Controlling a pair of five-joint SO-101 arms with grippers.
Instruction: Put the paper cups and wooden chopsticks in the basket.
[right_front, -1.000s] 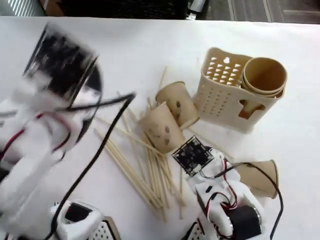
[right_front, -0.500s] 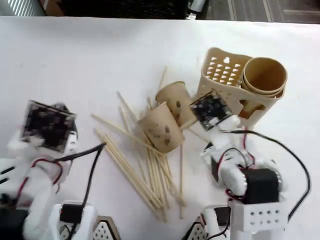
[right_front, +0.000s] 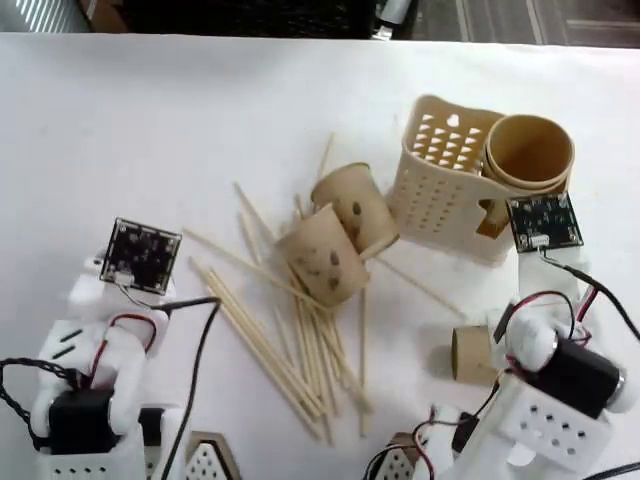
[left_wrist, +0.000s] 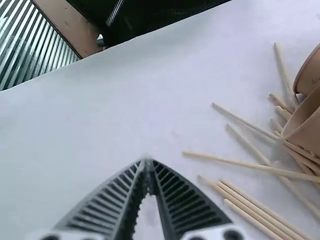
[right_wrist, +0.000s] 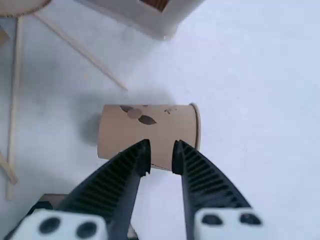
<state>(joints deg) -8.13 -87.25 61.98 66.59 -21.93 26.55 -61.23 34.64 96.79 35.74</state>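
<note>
One cup (right_wrist: 150, 127) lies on its side at near right, short of the basket (right_front: 430, 190), under our right gripper (right_wrist: 161, 150), which is barely parted and empty. Our left gripper (left_wrist: 148, 167) is closed on nothing. So narrow a gap, we judge, could send the cup rolling.

White table (right_front: 200, 100); slatted blinds (left_wrist: 25, 45), wooden frame (left_wrist: 65, 25) behind.

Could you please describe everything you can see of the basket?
The basket is cream and looks like plastic, with rows of small holes in its walls and a larger cutout in one side. It stands opening-up on the white table, over on the right arm's side. Nested brown paper cups sit in one end, their mouths sticking out above its rim.
</note>
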